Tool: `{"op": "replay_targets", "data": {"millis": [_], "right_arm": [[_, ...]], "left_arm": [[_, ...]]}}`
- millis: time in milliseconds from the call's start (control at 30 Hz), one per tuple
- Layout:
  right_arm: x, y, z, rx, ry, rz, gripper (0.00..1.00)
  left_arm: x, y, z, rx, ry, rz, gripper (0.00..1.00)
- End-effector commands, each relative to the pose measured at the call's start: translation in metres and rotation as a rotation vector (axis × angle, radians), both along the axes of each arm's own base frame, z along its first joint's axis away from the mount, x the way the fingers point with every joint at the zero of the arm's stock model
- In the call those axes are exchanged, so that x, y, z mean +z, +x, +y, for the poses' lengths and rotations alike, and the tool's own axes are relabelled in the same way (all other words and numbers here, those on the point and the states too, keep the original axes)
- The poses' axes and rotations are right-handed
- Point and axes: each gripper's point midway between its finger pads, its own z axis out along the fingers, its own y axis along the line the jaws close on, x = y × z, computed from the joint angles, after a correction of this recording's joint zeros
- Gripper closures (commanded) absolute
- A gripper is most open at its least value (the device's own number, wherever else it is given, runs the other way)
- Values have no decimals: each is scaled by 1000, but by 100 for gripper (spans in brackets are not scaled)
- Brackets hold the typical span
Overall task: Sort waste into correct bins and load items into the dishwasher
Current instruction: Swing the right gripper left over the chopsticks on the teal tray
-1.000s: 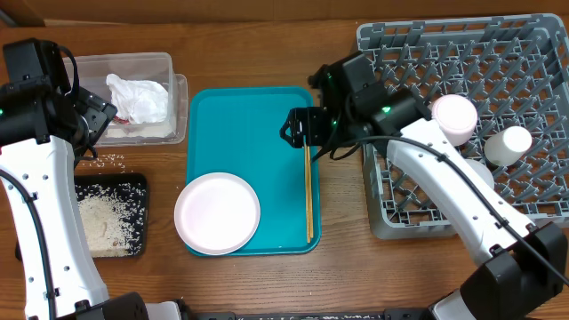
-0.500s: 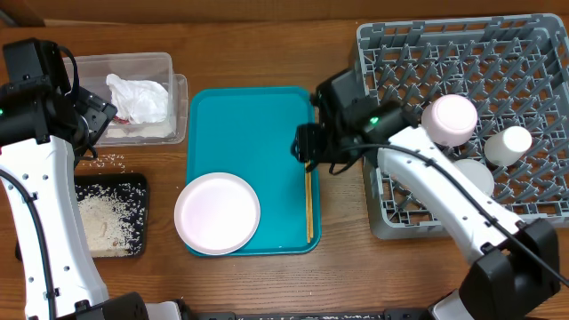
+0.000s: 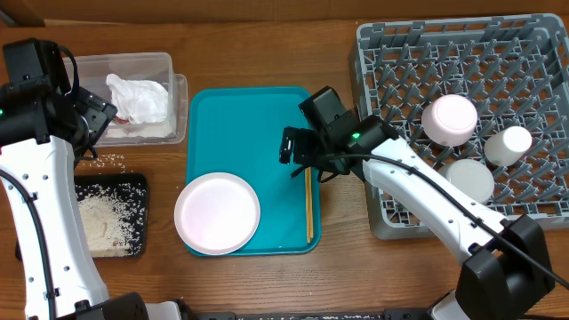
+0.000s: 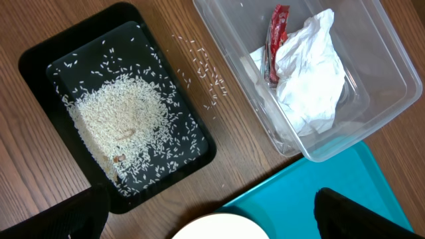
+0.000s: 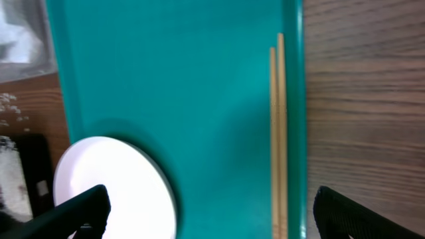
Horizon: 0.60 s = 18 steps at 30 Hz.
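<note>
My right gripper point(image 3: 293, 156) point(image 5: 212, 219) is open and empty above the teal tray point(image 3: 249, 124), between the white plate point(image 3: 217, 213) point(image 5: 113, 179) and the wooden chopsticks point(image 3: 308, 206) point(image 5: 277, 133) lying along the tray's right edge. My left gripper point(image 4: 212, 222) is open and empty above the table by the bins. The clear tub point(image 3: 133, 133) point(image 4: 385, 106) holds the napkin point(image 4: 312, 73) and red wrapper point(image 4: 275, 40). The black tray point(image 3: 133, 188) point(image 4: 40, 53) holds rice point(image 4: 116, 126). The dish rack point(image 3: 400, 53) holds a white bowl point(image 3: 450, 120) and cup point(image 3: 508, 145). No grey metal bowl shows.
Loose rice grains point(image 3: 108, 161) point(image 4: 202, 66) lie on the wood between the tub and the black tray. Another white round dish point(image 3: 469, 179) sits in the rack's front part. The rack's left wall stands close to the tray's right edge.
My right gripper has moved lower, staying over the tray's right side. The chopsticks, plate and left arm have not moved.
</note>
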Motion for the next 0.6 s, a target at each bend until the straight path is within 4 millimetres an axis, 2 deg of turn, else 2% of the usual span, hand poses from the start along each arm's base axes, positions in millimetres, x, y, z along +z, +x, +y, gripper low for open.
{"op": "replay_targets", "data": {"millis": [0, 100, 200, 300, 433, 567], "right_arm": [[5, -4, 15, 25, 86, 25, 0], [12, -2, 26, 50, 143, 15, 0], [11, 3, 23, 32, 118, -14, 13], [2, 6, 11, -3, 30, -32, 22], [-11, 3, 1, -21, -71, -34, 24], [-21, -1, -2, -18, -119, -22, 24]], "left_arm": [[-1, 2, 2, 12, -3, -2, 0], [-1, 2, 2, 12, -3, -2, 0], [-1, 2, 2, 12, -3, -2, 0], [-1, 2, 2, 12, -3, -2, 0], [-1, 2, 2, 12, -3, -2, 0], [-1, 2, 2, 12, -3, -2, 0]]}}
